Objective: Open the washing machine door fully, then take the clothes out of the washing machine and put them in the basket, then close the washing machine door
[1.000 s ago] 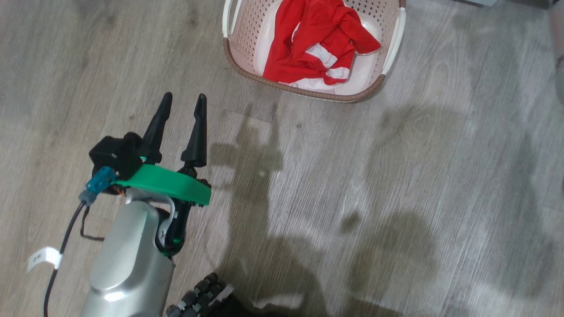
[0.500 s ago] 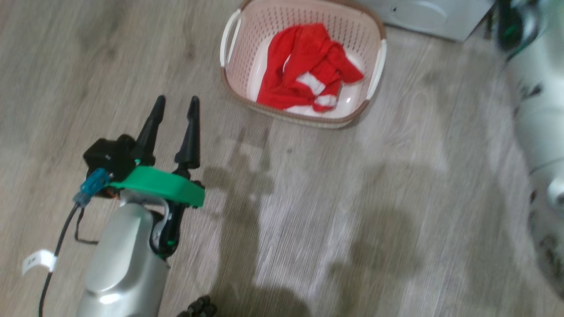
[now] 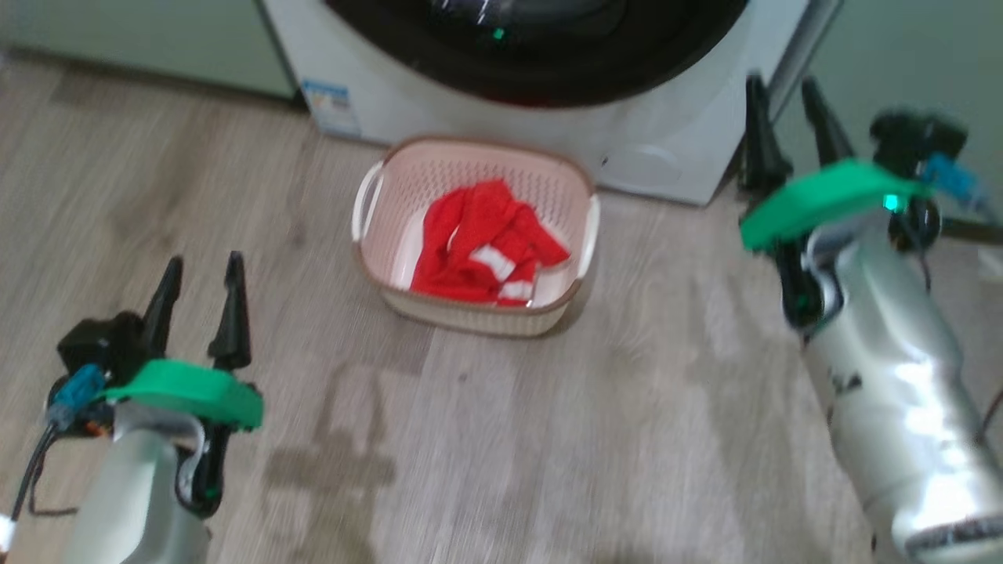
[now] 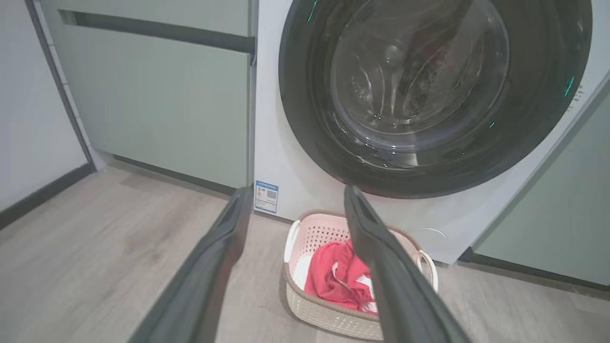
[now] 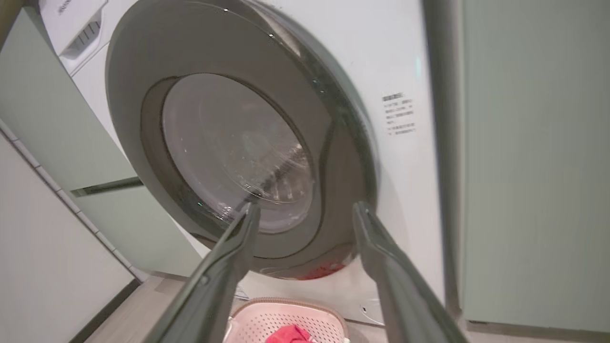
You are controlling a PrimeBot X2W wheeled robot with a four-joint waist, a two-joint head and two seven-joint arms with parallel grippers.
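Note:
The washing machine (image 3: 666,157) stands at the top of the head view, and its black-rimmed door (image 3: 548,70) lies flat against its front. On the floor right before it sits the cream basket (image 3: 470,325) with the red and white clothes (image 3: 478,243) inside. My left gripper (image 3: 202,262) hangs open and empty at the lower left, well short of the basket. At the right, beside the machine's corner, my right gripper (image 3: 780,82) is open and empty too. The left gripper (image 4: 298,190) faces the door (image 4: 414,85), basket (image 4: 329,319) and clothes (image 4: 333,281). The right gripper (image 5: 306,206) points at the door (image 5: 238,143).
Pale green cabinets flank the machine on the left (image 4: 167,105) and the right (image 5: 533,166). A blue label sticker (image 4: 266,196) marks the machine's lower left corner. Grey wood floor (image 3: 509,454) spreads between my arms, and a pale wall (image 4: 28,119) closes the far left.
The head camera has tilted up, so the washing machine and my right arm now show. The basket with the clothes lies as before. My left gripper stays open.

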